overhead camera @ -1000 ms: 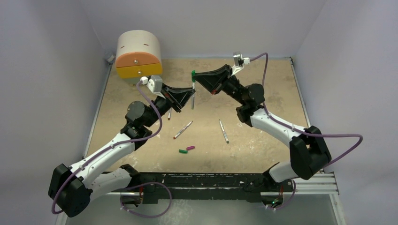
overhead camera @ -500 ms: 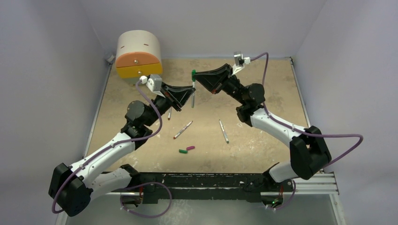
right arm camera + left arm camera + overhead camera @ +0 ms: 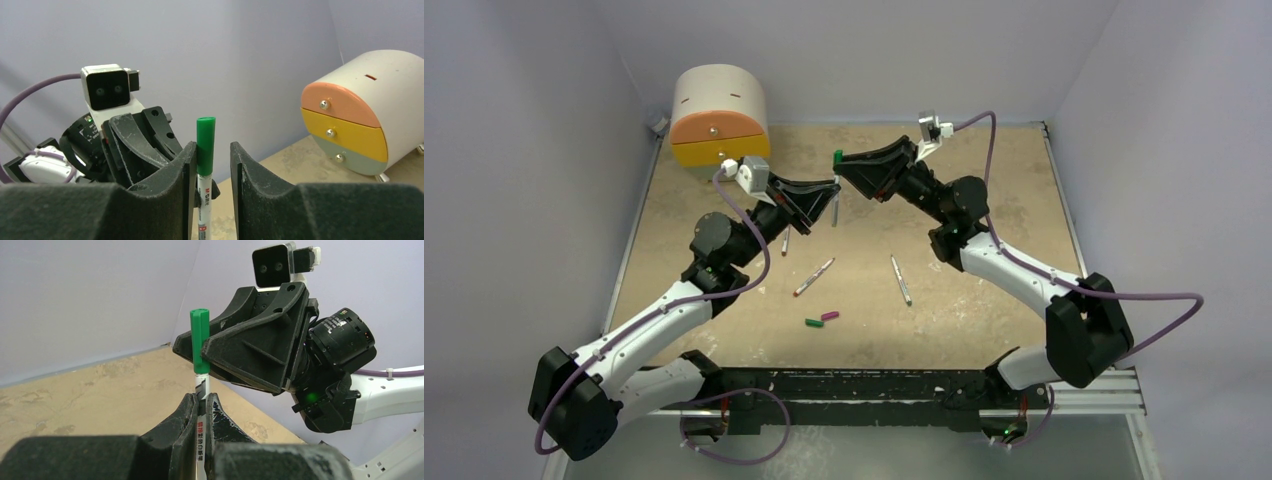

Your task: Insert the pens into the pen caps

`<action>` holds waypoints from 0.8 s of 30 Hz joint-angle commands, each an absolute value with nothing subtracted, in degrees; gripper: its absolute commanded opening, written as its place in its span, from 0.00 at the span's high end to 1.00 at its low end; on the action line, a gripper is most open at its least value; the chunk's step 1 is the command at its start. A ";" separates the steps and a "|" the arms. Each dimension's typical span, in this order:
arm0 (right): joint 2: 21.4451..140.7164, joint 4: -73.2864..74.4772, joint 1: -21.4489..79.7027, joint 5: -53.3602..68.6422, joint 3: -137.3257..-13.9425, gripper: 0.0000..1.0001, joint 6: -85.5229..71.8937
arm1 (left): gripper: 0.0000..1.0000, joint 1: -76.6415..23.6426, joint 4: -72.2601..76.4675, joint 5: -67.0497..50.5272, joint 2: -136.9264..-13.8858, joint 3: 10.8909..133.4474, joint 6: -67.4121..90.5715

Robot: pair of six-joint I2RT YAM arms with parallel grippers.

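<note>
My left gripper (image 3: 832, 198) is shut on a white pen (image 3: 201, 386) and holds it upright above the table. A green cap (image 3: 200, 340) sits on the pen's top end. My right gripper (image 3: 212, 150) is open around that cap (image 3: 205, 145): the cap touches its left finger, with a gap to the right finger. In the top view the cap (image 3: 837, 157) is at the right gripper's tip (image 3: 842, 163). Two more pens (image 3: 814, 277) (image 3: 901, 279) lie on the table, and a third (image 3: 785, 243) lies partly under the left arm. A loose green cap (image 3: 813, 323) and a magenta cap (image 3: 830, 316) lie together near the front. No dark red cap shows.
A round-topped drawer box (image 3: 719, 115) with orange and yellow fronts stands at the back left; it also shows in the right wrist view (image 3: 355, 120). Purple walls close the tan table (image 3: 1004, 190) on three sides.
The left gripper has risen slightly with the pen, and the two grippers have drawn a little closer. The loose pens and caps have not moved.
</note>
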State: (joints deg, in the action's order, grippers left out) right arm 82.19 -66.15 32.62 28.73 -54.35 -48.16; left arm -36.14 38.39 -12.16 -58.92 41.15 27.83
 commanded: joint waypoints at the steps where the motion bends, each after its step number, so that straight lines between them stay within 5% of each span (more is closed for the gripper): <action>1: 80.33 -64.62 32.70 28.45 -54.94 0.68 -44.60 | 1.00 -36.29 42.24 -13.13 -57.66 44.87 26.79; 13: 80.24 -61.43 32.72 29.11 -54.95 0.63 -42.91 | 1.00 -36.30 41.95 -13.37 -57.92 45.25 26.70; 24: 80.29 -61.62 32.78 30.19 -53.96 0.68 -42.82 | 1.00 -36.28 41.73 -13.35 -57.92 45.33 26.94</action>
